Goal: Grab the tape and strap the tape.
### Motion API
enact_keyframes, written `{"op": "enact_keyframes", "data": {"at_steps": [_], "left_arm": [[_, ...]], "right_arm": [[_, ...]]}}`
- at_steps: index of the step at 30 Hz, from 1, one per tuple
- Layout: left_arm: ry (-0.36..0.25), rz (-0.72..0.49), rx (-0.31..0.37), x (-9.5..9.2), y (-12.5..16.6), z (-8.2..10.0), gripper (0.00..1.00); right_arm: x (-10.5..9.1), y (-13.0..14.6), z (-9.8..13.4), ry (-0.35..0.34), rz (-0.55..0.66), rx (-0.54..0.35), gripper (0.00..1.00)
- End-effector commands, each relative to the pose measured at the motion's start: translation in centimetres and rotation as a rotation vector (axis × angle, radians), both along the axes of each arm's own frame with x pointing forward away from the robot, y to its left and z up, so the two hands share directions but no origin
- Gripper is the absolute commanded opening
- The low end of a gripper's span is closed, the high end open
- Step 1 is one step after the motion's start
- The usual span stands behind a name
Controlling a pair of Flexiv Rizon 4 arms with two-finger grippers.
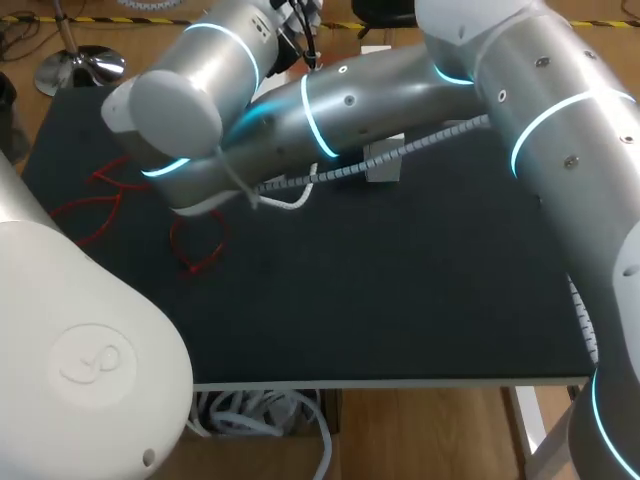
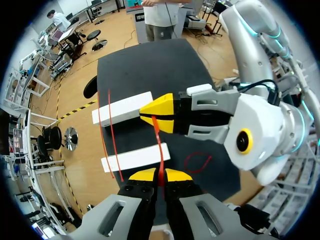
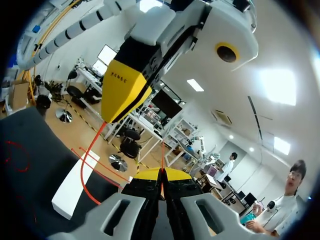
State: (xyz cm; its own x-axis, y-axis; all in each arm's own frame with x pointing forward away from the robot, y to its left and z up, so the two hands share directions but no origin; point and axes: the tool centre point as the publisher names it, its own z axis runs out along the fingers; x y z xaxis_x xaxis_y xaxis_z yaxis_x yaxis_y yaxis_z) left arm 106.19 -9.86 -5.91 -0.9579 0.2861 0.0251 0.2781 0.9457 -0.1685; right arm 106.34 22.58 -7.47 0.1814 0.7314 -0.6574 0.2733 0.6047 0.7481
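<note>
Tape (image 2: 160,150), red, strung btwn L jaws and R jaws, both pairs clamped on it, above desk (image 2: 145,65) w/ white blocks (image 2: 122,109).

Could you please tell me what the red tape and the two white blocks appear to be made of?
The red tape looks like thin, flexible plastic strip: it bends in loose curves. The white blocks look matte and sharp-edged, perhaps foam or painted wood.
</note>
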Motion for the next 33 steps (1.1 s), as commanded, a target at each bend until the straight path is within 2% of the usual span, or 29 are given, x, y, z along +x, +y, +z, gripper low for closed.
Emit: {"op": "enact_keyframes", "data": {"at_steps": [1,6,15,30,31,33], "left_arm": [[0.0,0.0,0.003,-0.08,0.02,0.09,0.0],[0.0,0.0,0.003,-0.08,0.02,0.09,0.0],[0.0,0.0,0.003,-0.08,0.02,0.09,0.0],[0.0,0.0,0.003,-0.08,0.02,0.09,0.0],[0.0,0.0,0.003,-0.08,0.02,0.09,0.0],[0.0,0.0,0.003,-0.08,0.02,0.09,0.0]], "right_arm": [[-0.01,0.39,0.87,0.018,-0.003,-0.01,0.0],[0.04,0.42,1.2,0.016,-0.039,-0.013,0.0],[0.33,0.15,1.23,0.061,-0.069,0.036,0.0],[-0.29,0.31,1.56,0.07,-0.078,-0.095,0.0],[-0.32,0.18,1.54,0.075,-0.085,-0.096,0.0],[-0.33,-0.14,1.46,0.112,-0.108,-0.041,0.0]]}}
